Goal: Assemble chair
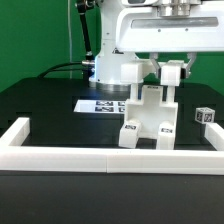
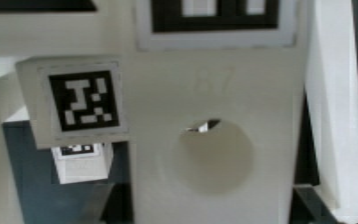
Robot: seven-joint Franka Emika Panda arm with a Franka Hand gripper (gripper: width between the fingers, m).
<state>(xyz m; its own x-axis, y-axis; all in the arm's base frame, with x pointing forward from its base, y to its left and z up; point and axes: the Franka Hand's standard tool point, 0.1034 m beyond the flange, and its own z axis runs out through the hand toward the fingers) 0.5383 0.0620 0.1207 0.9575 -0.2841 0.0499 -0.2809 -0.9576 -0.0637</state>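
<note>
The white chair assembly stands upright on the black table, near the middle and a little toward the exterior view's right. Its two lower limbs rest on the surface, and each carries a marker tag. The gripper hangs directly over the assembly with a finger on either side of its upper end. The fingers are closed on it and grip it. In the wrist view, the assembly fills the frame as a pale panel with a shallow round recess and a large tag beside it.

The table is matte black and bare around the assembly. A low white rail runs along its near edge and turns back along the exterior view's left side. The marker board lies flat just behind the assembly, partly hidden by it. A small tagged block sits apart on the exterior view's right. Behind them stands the arm's white base, with a dark cable trailing off it, in front of a green backdrop.
</note>
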